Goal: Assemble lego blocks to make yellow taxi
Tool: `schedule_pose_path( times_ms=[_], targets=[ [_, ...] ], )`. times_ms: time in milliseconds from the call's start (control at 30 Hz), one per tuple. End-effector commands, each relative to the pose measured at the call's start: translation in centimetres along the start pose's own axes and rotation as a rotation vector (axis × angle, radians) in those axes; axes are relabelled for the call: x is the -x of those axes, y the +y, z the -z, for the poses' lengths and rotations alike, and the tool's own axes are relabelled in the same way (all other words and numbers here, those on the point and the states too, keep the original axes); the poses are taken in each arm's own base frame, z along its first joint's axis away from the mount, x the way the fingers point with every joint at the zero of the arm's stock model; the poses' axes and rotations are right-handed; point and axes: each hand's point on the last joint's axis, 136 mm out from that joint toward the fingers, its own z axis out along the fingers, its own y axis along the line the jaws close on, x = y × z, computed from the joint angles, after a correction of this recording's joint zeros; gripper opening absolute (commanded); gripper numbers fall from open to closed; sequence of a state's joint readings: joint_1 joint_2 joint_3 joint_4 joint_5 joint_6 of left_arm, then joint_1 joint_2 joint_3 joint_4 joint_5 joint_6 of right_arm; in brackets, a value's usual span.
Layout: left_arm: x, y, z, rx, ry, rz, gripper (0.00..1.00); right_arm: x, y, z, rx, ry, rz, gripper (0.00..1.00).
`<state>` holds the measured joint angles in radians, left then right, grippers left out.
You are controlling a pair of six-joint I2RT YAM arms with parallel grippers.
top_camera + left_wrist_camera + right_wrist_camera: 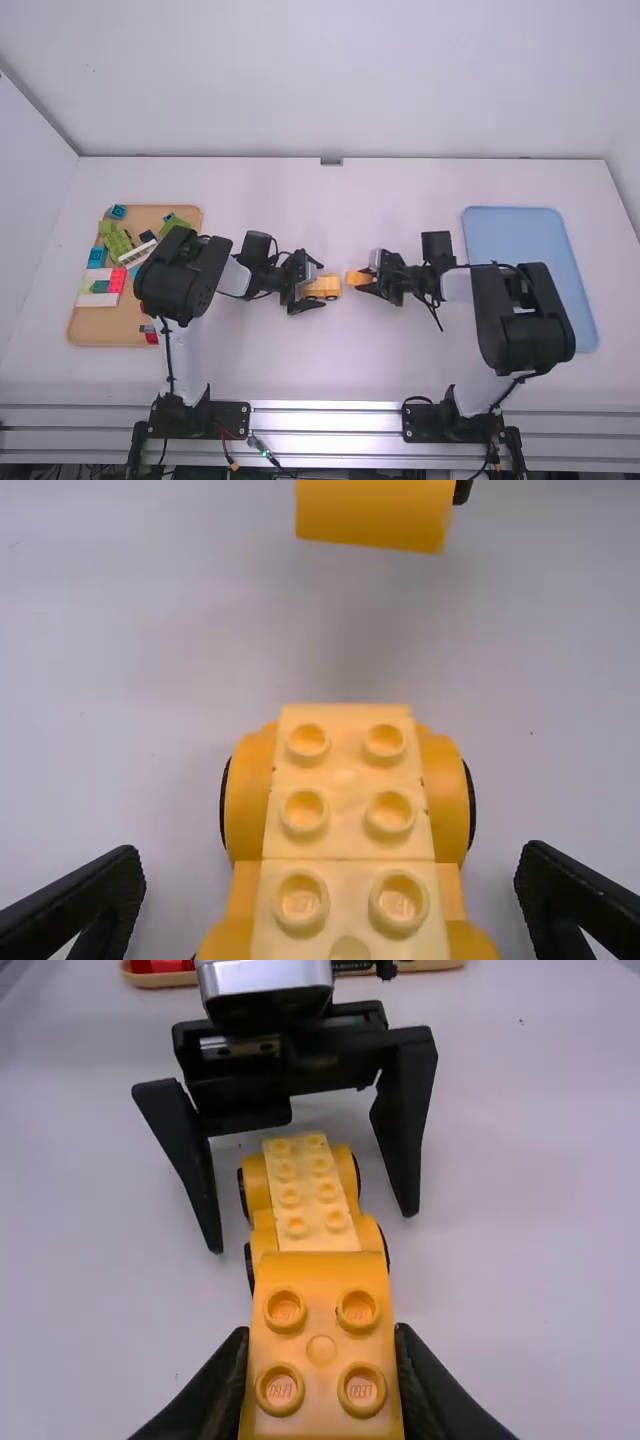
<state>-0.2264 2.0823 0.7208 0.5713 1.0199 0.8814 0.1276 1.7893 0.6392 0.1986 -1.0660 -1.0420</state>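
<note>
Yellow car [325,288] stands studs up on the white table [340,360], mid-table in the high view. The left gripper [318,286] comes in from its nine o'clock, opened wide, one finger at the car's twelve o'clock and the other at its six, both near it but not touching. Toward three o'clock, just beside the car, the right gripper [369,280] is closed on an orange block [356,278], a finger against each side. Well apart at nine o'clock lies a tan tray [92,327] of coloured bricks [115,243]; at three, a blue tray [530,270].
</note>
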Motion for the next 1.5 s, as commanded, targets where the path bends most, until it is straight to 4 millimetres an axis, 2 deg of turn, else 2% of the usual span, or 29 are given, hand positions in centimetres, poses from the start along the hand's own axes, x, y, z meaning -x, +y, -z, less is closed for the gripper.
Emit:
schedule_pose_path(
  times_ms=[0,267,333,567,600,700,1100,1467],
  targets=[
    [-0.2,-0.6,-0.2,-0.022,-0.009,0.036,0.99,1.4,-0.6,-0.1,0.000,-0.017,0.043,0.17],
    [-0.3,-0.4,-0.2,-0.016,-0.002,0.042,1.00,1.7,-0.8,-0.2,-0.001,-0.020,0.029,0.16],
    [-0.3,-0.3,-0.1,-0.011,-0.001,0.041,0.87,1.7,-0.8,-0.2,0.001,-0.022,0.029,0.16],
    [-0.6,-0.7,-0.4,-0.025,0.004,0.013,0.67,1.7,-0.8,-0.2,0.000,-0.024,0.032,0.15],
    [-0.6,-0.7,-0.4,-0.026,0.004,0.013,0.67,1.7,-0.8,-0.2,0.000,-0.024,0.032,0.14],
    [-0.8,-1.1,-0.5,-0.035,0.007,-0.004,0.55,2.1,-0.6,-0.2,0.013,-0.042,0.039,0.14],
    [-1.2,-1.1,-0.6,-0.038,0.008,-0.016,0.55,2.6,-0.4,-3.5,0.108,-0.051,0.058,0.11],
    [-1.3,-1.1,-0.6,-0.035,0.011,-0.014,0.60,2.6,0.3,-6.9,0.202,-0.056,0.074,0.10]
  ],
)
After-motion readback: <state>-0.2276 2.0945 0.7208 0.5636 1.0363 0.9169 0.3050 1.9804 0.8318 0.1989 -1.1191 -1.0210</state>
